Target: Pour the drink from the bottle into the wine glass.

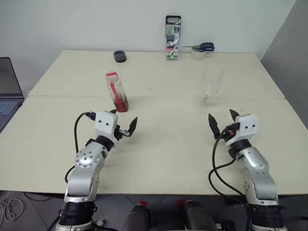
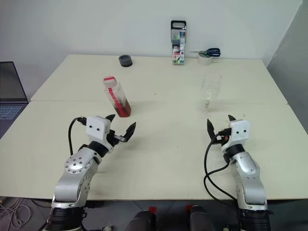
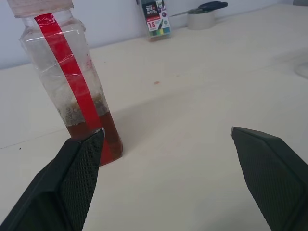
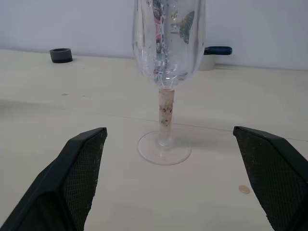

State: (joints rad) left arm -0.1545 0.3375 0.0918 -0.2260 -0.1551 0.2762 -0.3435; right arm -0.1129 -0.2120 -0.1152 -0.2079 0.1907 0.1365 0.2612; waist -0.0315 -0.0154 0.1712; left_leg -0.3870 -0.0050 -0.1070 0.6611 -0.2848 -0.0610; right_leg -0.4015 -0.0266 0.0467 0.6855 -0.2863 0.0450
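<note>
The bottle (image 1: 117,90) stands upright on the table, left of centre, with a red cap and a red strip down its side. The drink (image 3: 109,140), a reddish-brown liquid, fills only its bottom part. My left gripper (image 1: 124,118) is open just in front of the bottle and slightly to its right, touching nothing. The wine glass (image 1: 210,84) stands upright right of centre, clear, with no liquid visible in the bowl (image 4: 167,38). My right gripper (image 1: 221,115) is open a short way in front of the glass's foot, holding nothing.
A laptop (image 1: 7,89) sits off the table's left edge. Along the far edge are a black round object (image 1: 120,56), a pack of markers (image 1: 173,37), and a tape roll (image 1: 198,54) with scissors (image 1: 204,46) on it. A seam (image 1: 159,96) crosses the table behind the bottle.
</note>
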